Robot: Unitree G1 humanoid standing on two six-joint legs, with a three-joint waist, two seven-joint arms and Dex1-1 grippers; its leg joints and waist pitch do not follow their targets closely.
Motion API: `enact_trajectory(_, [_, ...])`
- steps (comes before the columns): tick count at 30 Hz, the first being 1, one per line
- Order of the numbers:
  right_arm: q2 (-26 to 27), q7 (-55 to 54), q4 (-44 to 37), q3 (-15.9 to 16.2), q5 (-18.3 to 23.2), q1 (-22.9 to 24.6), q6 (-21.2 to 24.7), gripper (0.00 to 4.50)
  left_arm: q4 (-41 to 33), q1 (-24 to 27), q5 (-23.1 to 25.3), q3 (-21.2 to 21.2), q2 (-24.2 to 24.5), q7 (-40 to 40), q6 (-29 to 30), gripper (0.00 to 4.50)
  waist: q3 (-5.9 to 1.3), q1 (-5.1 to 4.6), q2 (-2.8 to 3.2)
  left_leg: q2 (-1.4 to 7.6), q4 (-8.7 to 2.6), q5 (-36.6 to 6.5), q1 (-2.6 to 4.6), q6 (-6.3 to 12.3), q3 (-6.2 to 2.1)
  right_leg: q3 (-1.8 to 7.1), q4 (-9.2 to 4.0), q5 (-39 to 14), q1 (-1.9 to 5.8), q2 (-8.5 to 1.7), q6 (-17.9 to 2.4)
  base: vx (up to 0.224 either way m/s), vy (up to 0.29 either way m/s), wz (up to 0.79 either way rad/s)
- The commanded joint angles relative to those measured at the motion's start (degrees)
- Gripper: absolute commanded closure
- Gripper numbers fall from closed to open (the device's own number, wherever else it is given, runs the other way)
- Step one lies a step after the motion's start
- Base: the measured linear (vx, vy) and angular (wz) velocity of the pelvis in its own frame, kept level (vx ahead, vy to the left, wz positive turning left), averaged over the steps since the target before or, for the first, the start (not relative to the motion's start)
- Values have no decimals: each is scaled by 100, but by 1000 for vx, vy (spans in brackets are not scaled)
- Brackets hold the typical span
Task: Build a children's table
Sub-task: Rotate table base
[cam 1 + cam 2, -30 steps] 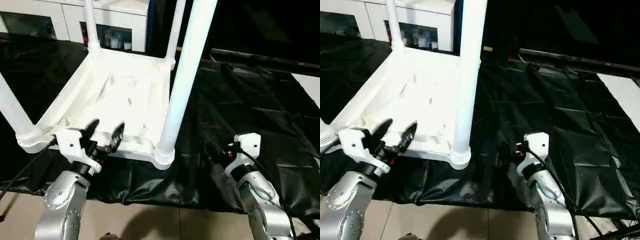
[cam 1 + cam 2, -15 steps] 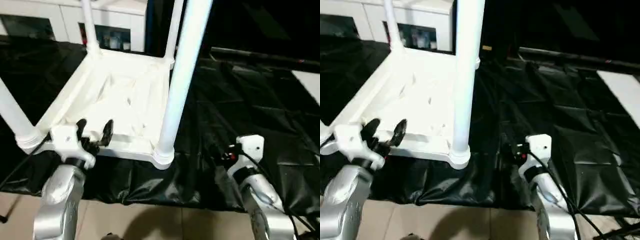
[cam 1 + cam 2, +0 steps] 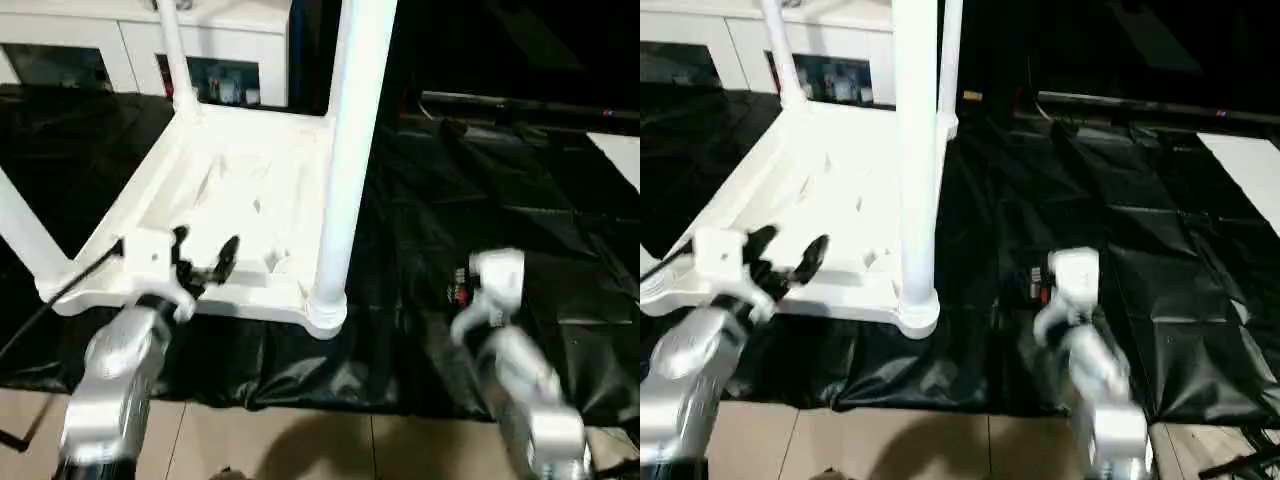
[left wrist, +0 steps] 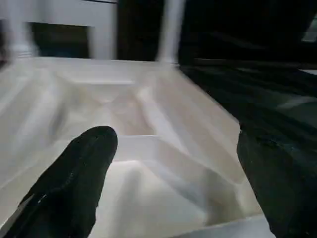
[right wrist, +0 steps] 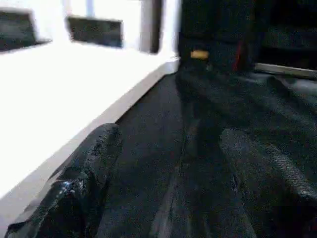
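1. The children's table (image 3: 250, 190) lies upside down on the black-covered surface (image 3: 520, 190), its ribbed underside facing up and its near edge close to the surface's front edge.
2. Four white legs rise from the corner sockets. The near right leg (image 3: 345, 150) stands upright in its rounded socket (image 3: 325, 310). The near left leg (image 3: 25, 235) leans outward toward the left edge of view. The two far legs (image 3: 172, 50) stand at the back corners.
3. The left end effector (image 3: 205, 262) is at the near rim of the inverted top, between the two near sockets. Its black fingers (image 4: 74, 183) are spread apart, with the ribbed underside visible between them. They grip nothing.
4. The right end effector (image 5: 168, 188) is over the black covering, just beside the table's right-hand edge and apart from it. Its fingers (image 5: 84, 178) are spread apart with bare black covering between them, and they carry nothing.
5. The right arm's white wrist housing (image 3: 495, 275) sits to the right of the near right socket, clear of the table.
6. White cabinets (image 3: 90, 50) stand behind the surface at the far left.
7. Tan floor (image 3: 300, 445) shows below the surface's front edge.
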Motion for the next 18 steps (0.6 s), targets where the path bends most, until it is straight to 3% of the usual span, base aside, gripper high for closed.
enact_trajectory(1, [-125, 307, 124, 36, 25, -15, 70, 81, 108, -112, -119, -150, 156, -510, 9, 9, -307, 11, 76, 109, -407, -1576, 34, -77, -68, 284, -455, -1400, 205, -302, -500, 0, 0, 0])
enact_trajectory(3, [-332, 759, 237, 182, 82, -61, 124, 81, 309, -228, -150, -324, 420, -1095, 39, 9, -307, 37, -15, 110, -402, -1398, 13, 7, -64, 277, -411, -1190, 233, -318, -606, 0, 0, 0])
enact_trajectory(4, [-440, 1003, 290, 249, 134, -87, 186, 81, 408, -292, -153, -431, 578, -1428, 57, 9, -303, 43, -30, 104, -402, -1395, 19, 42, -57, 274, -432, -1252, 231, -320, -617, 0, 0, 0])
enact_trajectory(5, [-440, 1003, 290, 249, 134, -87, 186, 81, 408, -292, -153, -431, 578, -1428, 57, 9, -303, 53, -3, 107, -408, -1396, 28, 40, -64, 276, -421, -1283, 232, -318, -618, 0, 0, 0])
enact_trajectory(6, [-708, 1482, 407, 375, 208, -133, 173, 81, 642, -490, -206, -608, 874, -2142, 130, 9, -293, 59, -13, 117, -414, -1447, 33, 30, -63, 278, -427, -1323, 223, -334, -646, 0, 0, 0])
enact_trajectory(12, [-1108, 2078, 459, 499, 290, -186, 172, 81, 1310, -987, -118, -856, 1440, -3243, -73, 9, -295, 112, -17, 118, -423, -1537, 53, -43, -68, 282, -427, -1454, 242, -366, -733, 0, 0, 0])
enact_trajectory(14, [-1222, 2316, 460, 529, 345, -219, 215, 81, 1449, -1163, -108, -991, 1615, -3695, -122, 24, -312, 135, 26, 131, -414, -1461, 57, -67, -74, 284, -386, -1228, 254, -378, -828, 0, 0, 0])
enact_trajectory(15, [-1285, 2433, 478, 567, 342, -237, 196, 81, 1507, -1243, -86, -1077, 1677, -3914, -201, 35, -306, 133, 9, 126, -415, -1450, 59, -57, -67, 281, -398, -1198, 251, -370, -849, 0, 0, 0])
enact_trajectory(17, [-1389, 2589, 595, 671, 281, -308, 108, 81, 1631, -1437, 11, -1376, 1756, -4320, -154, 43, -312, 174, 81, 133, -413, -1454, 77, -74, -68, 278, -377, -1095, 249, -380, -946, 0, 0, 0])
enact_trajectory(18, [-1406, 2635, 647, 704, 271, -344, 68, 81, 1741, -1527, 182, -1559, 1761, -4365, -127, 46, -317, 169, 64, 133, -414, -1479, 85, -94, -63, 273, -377, -1069, 248, -371, -982, 0, 0, 0])
